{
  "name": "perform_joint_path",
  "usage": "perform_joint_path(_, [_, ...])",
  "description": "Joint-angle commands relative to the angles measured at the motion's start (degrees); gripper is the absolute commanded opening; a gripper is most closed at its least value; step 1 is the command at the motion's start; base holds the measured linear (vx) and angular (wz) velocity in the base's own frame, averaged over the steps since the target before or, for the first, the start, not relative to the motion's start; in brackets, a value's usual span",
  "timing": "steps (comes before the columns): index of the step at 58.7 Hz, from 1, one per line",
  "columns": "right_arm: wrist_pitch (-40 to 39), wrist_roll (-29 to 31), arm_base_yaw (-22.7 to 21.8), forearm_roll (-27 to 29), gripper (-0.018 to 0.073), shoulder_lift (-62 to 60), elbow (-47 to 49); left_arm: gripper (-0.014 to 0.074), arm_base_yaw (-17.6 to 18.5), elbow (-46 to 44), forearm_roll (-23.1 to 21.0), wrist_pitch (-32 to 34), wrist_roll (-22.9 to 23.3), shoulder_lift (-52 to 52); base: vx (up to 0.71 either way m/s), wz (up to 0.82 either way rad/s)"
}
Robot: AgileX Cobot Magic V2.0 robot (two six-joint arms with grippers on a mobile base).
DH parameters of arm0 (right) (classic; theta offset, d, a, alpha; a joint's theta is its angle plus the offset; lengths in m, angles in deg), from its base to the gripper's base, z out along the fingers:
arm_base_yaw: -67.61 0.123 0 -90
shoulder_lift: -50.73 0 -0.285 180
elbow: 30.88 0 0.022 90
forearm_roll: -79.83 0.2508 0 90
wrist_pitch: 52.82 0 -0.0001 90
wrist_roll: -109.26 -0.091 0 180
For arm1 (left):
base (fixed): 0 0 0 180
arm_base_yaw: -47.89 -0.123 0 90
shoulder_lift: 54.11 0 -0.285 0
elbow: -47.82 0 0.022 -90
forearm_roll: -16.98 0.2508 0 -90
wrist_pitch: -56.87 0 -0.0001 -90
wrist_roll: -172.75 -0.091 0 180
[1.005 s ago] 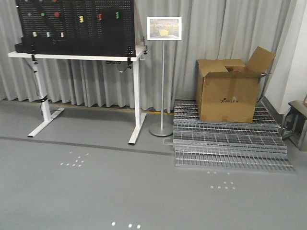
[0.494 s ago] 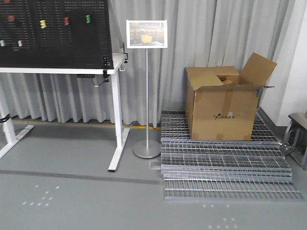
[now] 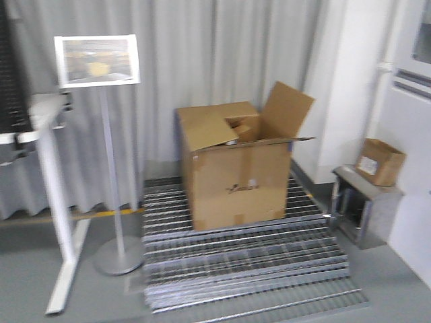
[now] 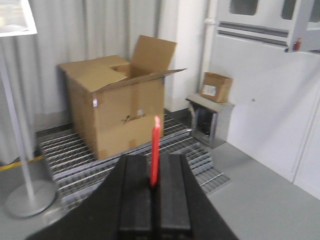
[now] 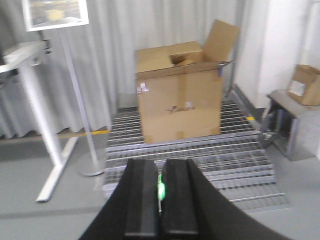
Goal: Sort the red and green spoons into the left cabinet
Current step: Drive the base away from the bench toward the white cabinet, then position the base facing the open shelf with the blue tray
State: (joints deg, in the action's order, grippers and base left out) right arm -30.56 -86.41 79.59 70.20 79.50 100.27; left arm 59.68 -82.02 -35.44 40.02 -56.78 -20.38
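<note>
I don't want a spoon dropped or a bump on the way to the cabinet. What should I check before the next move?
1. Red spoon held by left gripper: ok, jaws shut on it, one end sticking out.
2. Green spoon held by right gripper: ok, though only a green sliver shows between the jaws.
3. Left cabinet in view: ok, though only part of it shows.
4. Way ahead free: not ok, cardboard box on metal grating, sign stand beside.
5. Front view sharp: not ok, blurred.
</note>
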Motion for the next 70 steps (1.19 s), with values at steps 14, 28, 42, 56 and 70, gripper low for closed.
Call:
perform_joint_path(14, [-4.79,0.17,0.05,-0.42,-0.0004,0.5,1.97,0.0,0.22,-1.52,-1.16,2.8,0.43,0.27,0.55,-0.67])
perform_joint_path(28, [-5.23,0.17,0.05,-0.47,-0.0004,0.5,1.97,0.0,0.22,-1.52,-1.16,3.01,0.43,0.27,0.52,-0.63])
perform_joint_path(42, [-5.02,0.17,0.05,-0.52,-0.0004,0.5,1.97,0.0,0.22,-1.52,-1.16,2.96,0.43,0.27,0.47,-0.71])
perform_joint_path(56, [-4.99,0.17,0.05,-0.52,-0.0004,0.5,1.97,0.0,0.22,-1.52,-1.16,2.99,0.43,0.27,0.41,-0.85])
perform_joint_path(70, [-4.99,0.17,0.05,-0.52,-0.0004,0.5,1.97,0.0,0.22,-1.52,-1.16,3.12,0.43,0.32,0.36,-0.76])
